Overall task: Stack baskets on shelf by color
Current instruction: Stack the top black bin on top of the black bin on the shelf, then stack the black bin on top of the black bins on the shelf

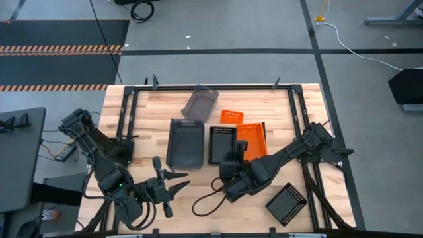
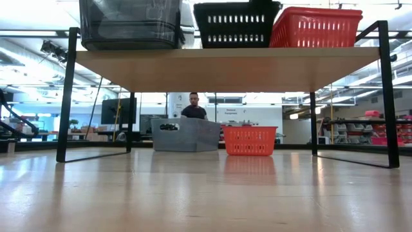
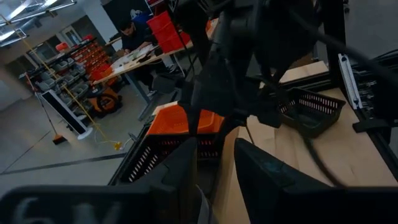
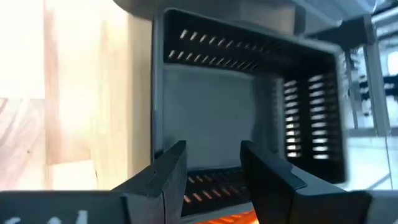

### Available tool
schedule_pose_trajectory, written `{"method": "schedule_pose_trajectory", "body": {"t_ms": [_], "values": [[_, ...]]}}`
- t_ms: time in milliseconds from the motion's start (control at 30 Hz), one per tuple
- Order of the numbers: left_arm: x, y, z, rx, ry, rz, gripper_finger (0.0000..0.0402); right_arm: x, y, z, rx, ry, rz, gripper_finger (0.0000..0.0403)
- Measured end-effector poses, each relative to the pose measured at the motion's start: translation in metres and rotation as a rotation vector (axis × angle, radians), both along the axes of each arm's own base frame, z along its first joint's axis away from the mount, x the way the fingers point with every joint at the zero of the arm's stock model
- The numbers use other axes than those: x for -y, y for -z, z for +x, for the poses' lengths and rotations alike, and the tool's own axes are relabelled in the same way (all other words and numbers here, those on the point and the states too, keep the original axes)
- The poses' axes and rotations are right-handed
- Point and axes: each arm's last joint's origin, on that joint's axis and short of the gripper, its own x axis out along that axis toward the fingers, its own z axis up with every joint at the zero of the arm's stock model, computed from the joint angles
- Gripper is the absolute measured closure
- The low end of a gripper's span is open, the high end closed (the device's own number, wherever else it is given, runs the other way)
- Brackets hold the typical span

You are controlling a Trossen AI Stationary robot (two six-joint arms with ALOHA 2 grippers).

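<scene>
The shelf (image 1: 208,132) carries a grey basket (image 1: 186,142), a black basket (image 1: 223,144) and an orange basket (image 1: 252,139) side by side, each on its base. Behind the shelf, a second grey basket (image 1: 200,101) and a small orange basket (image 1: 232,117) rest on the table. Another black basket (image 1: 287,203) lies near the table's near right corner. My right gripper (image 1: 232,157) is open at the near end of the shelf's black basket (image 4: 217,106). My left gripper (image 1: 180,183) is open above the table, near of the shelf, and touches nothing. My right gripper (image 4: 214,168) comes at the black basket's right side slanting from the near right, toward its near end. I cannot tell whether the fingers touch it.
A dark cable loop (image 1: 208,201) hangs from my right gripper above the table. The shelf's black legs (image 2: 67,96) stand at its corners. In the room beyond the table, a person (image 2: 194,106) sits at a desk. Bare wood shows at the table's near left.
</scene>
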Motion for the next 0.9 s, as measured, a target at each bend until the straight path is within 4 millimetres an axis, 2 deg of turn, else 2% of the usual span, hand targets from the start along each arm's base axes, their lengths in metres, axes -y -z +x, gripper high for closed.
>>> {"method": "schedule_pose_trajectory", "body": {"t_ms": [700, 800, 900], "values": [[0.0, 0.0, 0.0, 0.0, 0.0, 0.0, 0.0285, -0.006, -0.004, 0.001, 0.066, -0.046, -0.118, 0.0245], [0.0, 0.0, 0.0, 0.0, 0.0, 0.0, 0.0285, -0.014, -0.017, -0.005, 0.084, -0.052, -0.073, 0.0245], [0.0, 0.0, 0.0, 0.0, 0.0, 0.0, 0.0285, -0.025, -0.038, -0.017, 0.104, -0.026, 0.1, 0.0245]]}}
